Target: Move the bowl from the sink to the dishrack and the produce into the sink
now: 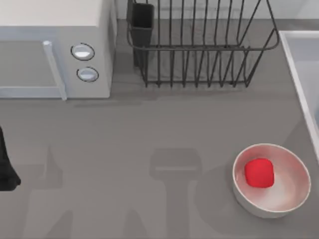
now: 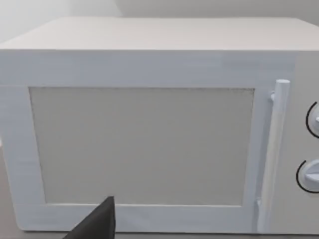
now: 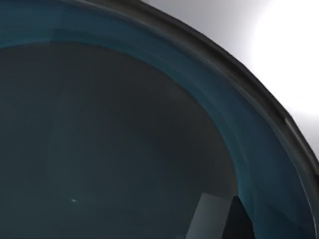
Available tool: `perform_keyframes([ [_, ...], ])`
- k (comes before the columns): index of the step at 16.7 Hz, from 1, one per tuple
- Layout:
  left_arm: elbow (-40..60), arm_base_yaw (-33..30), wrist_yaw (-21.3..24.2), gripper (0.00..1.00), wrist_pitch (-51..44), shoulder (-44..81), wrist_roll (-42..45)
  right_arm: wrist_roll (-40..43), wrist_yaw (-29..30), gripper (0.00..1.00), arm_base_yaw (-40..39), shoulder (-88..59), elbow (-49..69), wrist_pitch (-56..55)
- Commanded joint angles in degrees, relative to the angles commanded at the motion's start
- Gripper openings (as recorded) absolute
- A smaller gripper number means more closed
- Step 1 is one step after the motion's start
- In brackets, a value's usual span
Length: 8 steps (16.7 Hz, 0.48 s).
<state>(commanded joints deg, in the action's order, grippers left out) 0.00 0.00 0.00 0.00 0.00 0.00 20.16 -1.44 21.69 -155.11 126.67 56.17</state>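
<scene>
From above: small bright red blocky produce (image 1: 259, 173) sits inside a white glossy bowl (image 1: 294, 196) near right; black wire dishrack (image 1: 199, 50) far centre; pale grey sink (image 1: 301, 64) at right edge. Left arm parked at left edge.

Left wrist: white boxy microwave (image 2: 149, 129) close ahead, left gripper's spread unreadable.

Right wrist: teal-blue round bowl (image 3: 124, 139) interior very close; right gripper's spread unreadable.

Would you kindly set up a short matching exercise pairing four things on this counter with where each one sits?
Things:
1. small bright red produce
2. white boxy microwave
3. black wire dishrack
4. pale grey sink

Places:
A. top view's right edge
B. far left of the table
C. inside the white bowl
D. far middle, beside the microwave

Pairs: 1-C, 2-B, 3-D, 4-A
</scene>
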Motion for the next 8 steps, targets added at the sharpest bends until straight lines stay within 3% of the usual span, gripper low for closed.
perform_keyframes([
  [2, 0.0, 0.0, 0.0, 1.00, 0.0, 0.0, 0.0, 0.0, 0.0, 0.00, 0.0, 0.0, 0.0, 0.0],
  [8, 0.0, 0.0, 0.0, 1.00, 0.0, 0.0, 0.0, 0.0, 0.0, 0.00, 0.0, 0.0, 0.0, 0.0],
])
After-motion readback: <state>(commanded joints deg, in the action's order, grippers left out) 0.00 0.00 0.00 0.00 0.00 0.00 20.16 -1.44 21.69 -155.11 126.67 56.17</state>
